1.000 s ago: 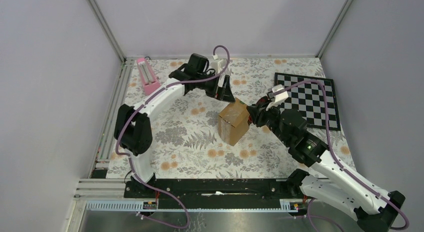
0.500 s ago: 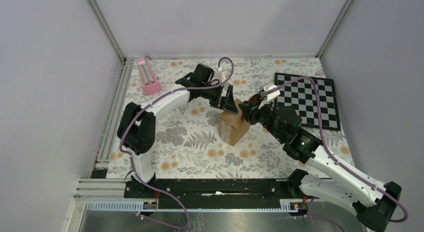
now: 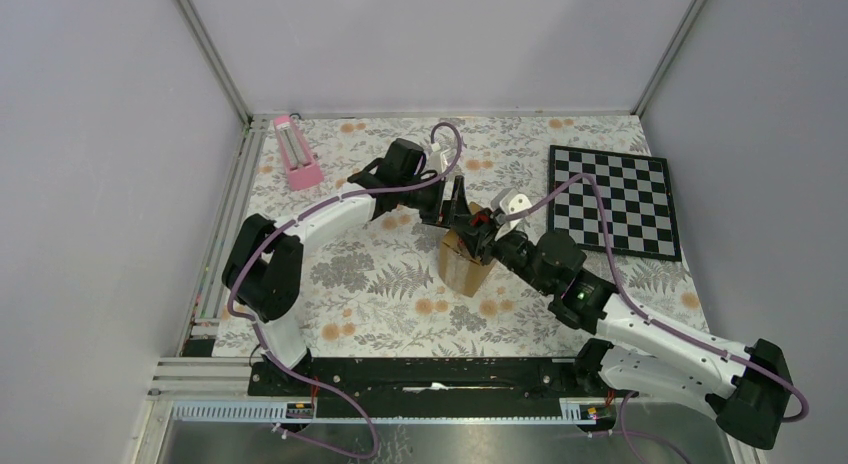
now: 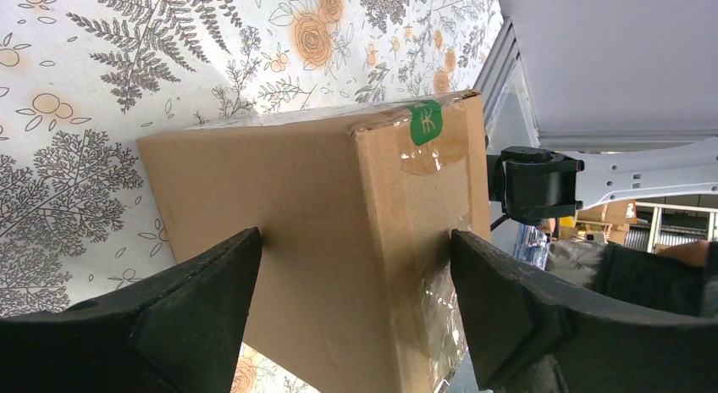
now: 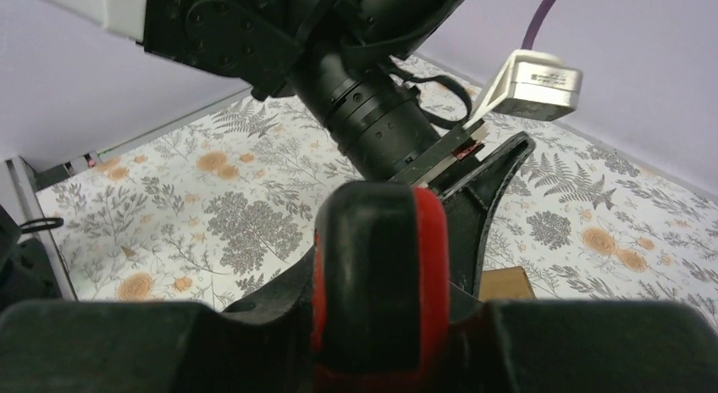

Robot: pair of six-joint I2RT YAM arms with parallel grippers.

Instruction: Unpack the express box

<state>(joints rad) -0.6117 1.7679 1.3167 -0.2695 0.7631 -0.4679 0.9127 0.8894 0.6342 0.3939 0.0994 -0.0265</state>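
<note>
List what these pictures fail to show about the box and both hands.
Top view: left hand and right hand cover the box top; whether it is open is hidden.
Left wrist view: fingers flank the box; whether they squeeze it is unclear.
Right wrist view: the hand's own fingers block much of the lower part; its contact with the box is hidden.

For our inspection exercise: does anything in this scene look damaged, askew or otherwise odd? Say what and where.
Only the express box: it stands turned corner-on to the table's edges, and the clear tape down its side is wrinkled, with a crumpled patch below the green sticker. Nothing is spilled.
</note>
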